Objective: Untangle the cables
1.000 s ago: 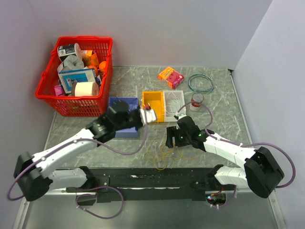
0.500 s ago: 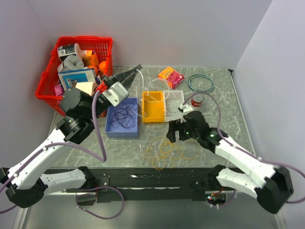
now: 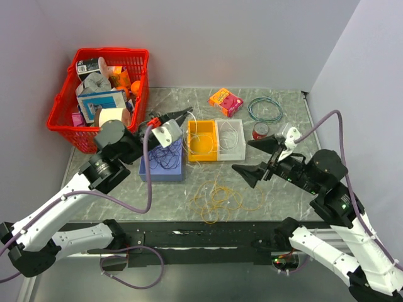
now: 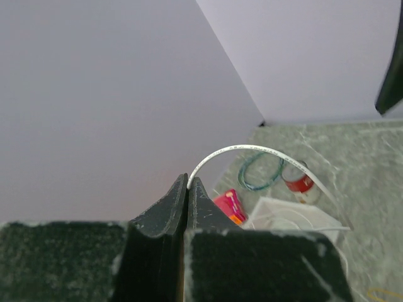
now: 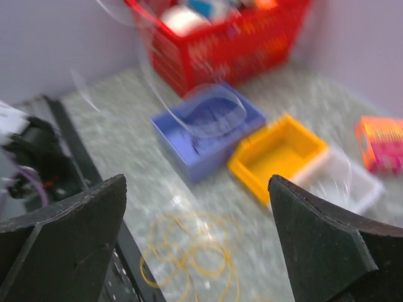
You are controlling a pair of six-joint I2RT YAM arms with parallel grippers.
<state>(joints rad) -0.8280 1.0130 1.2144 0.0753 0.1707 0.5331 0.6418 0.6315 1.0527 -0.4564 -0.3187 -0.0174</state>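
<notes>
My left gripper (image 3: 186,114) is shut on a thin white cable (image 4: 252,149) and holds it above the blue bin (image 3: 151,173). The cable arcs from the fingertips (image 4: 187,179) down toward the orange bin (image 3: 203,139) and white tray (image 3: 230,150). Dark purple cables (image 3: 165,154) lie in the blue bin. Yellow-orange cables (image 3: 220,198) lie looped on the table near the front, also in the right wrist view (image 5: 195,251). My right gripper (image 3: 255,157) is wide open and empty, raised above and right of the yellow loops (image 5: 196,181).
A red basket (image 3: 66,126) full of items stands at the back left. A pink-orange box (image 3: 225,100), a teal coiled ring (image 3: 265,109) and a red can (image 3: 260,132) sit at the back right. A black rail (image 3: 201,236) runs along the front edge.
My left gripper has swung up from the orange bin, still shut. My right gripper has lifted back to the right, away from the yellow loops, and stands wide open.
</notes>
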